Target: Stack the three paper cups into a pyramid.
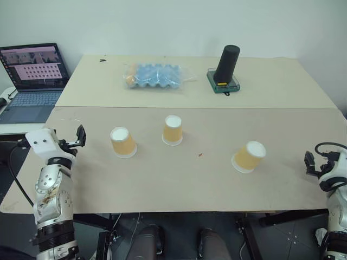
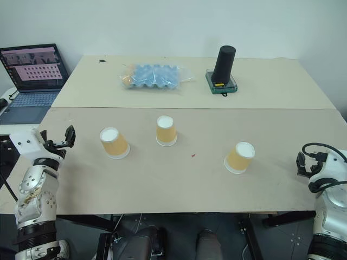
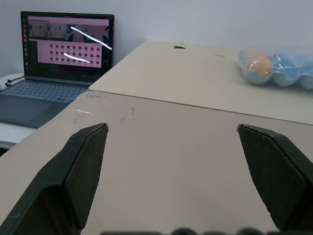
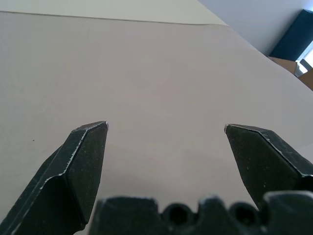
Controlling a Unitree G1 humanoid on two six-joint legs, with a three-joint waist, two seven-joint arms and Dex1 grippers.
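Left eye view: three light, crushable orange-tan paper cups [image 1: 173, 130] sit upside down, both grippers [image 3: 171, 142] spread empty, so pinch mid-wall gently.

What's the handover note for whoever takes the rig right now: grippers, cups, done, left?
Left gripper: open, empty, over the table's left edge.
Right gripper: open, empty, at the table's right edge.
Cups: all three stand upside down and apart on the near board. Left cup, middle cup slightly farther back, right cup off toward the right gripper.
Done: nothing stacked, no cup touched.
Left: set two cups side by side as a base, then place the third on top.
Keep clear of the black cylinder and egg tray on the far board.
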